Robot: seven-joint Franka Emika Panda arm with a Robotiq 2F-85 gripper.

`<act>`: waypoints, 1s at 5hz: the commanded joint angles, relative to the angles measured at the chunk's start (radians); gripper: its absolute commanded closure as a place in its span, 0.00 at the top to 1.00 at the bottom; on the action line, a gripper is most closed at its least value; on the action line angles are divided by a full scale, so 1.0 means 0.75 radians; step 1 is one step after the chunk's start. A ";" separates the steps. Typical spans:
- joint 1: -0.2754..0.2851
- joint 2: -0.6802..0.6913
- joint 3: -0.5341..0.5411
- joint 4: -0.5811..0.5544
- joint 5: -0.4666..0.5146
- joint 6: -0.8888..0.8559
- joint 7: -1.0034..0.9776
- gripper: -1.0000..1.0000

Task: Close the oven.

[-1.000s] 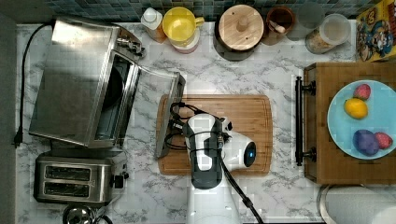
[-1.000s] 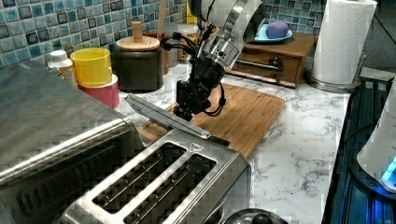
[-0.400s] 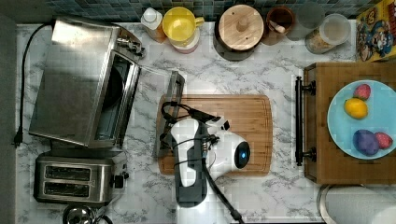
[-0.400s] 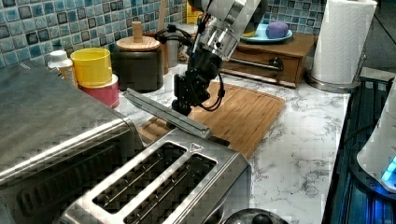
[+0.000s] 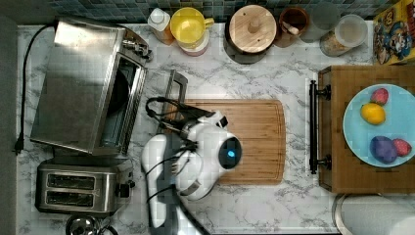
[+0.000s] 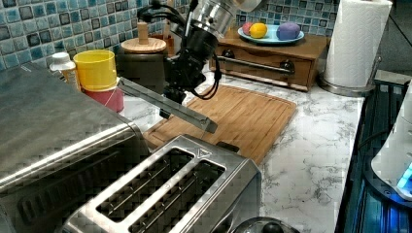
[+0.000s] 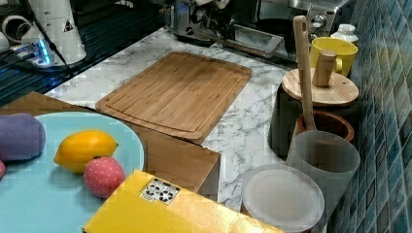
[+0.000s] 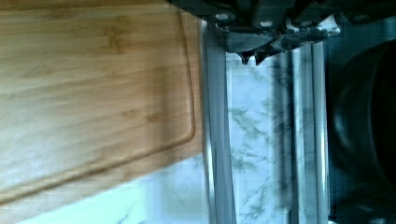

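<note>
The oven [image 5: 80, 85] stands on the marble counter [image 5: 244, 205] at the top view's left, its long axis running up and down the top view and its mouth facing the top view's right, toward the wooden cutting board [image 5: 249, 142]. Its glass door [image 5: 166, 90] is partly raised, tilted between flat and upright, with the bar handle [image 6: 165, 99] at the free edge slanting above the board's near edge in the left view. The gripper [image 6: 176, 90] sits right at that handle, at the door's edge; its fingers are almost closed. A two-slot toaster [image 5: 80, 188] stands just beside the oven, below it in the top view. Behind the door, along the tiled wall, are a yellow cup [image 5: 188, 24], a small bottle [image 5: 157, 20] and a dark pot with a wooden lid [image 5: 252, 29]. A wooden tray with a blue plate of fruit [image 5: 377, 125] sits well apart at the top view's right.
</note>
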 commanded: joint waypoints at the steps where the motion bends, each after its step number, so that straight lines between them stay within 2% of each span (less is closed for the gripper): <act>1: 0.102 0.026 0.098 0.556 -0.897 -0.210 0.981 0.00; 2: 0.086 0.029 0.111 0.666 -1.005 -0.338 1.107 0.00; 3: 0.068 -0.024 0.134 0.630 -1.024 -0.283 1.141 0.00; 4: 0.087 -0.001 0.160 0.730 -1.264 -0.387 1.333 0.00; 5: 0.118 0.106 0.185 0.922 -1.485 -0.574 1.486 0.00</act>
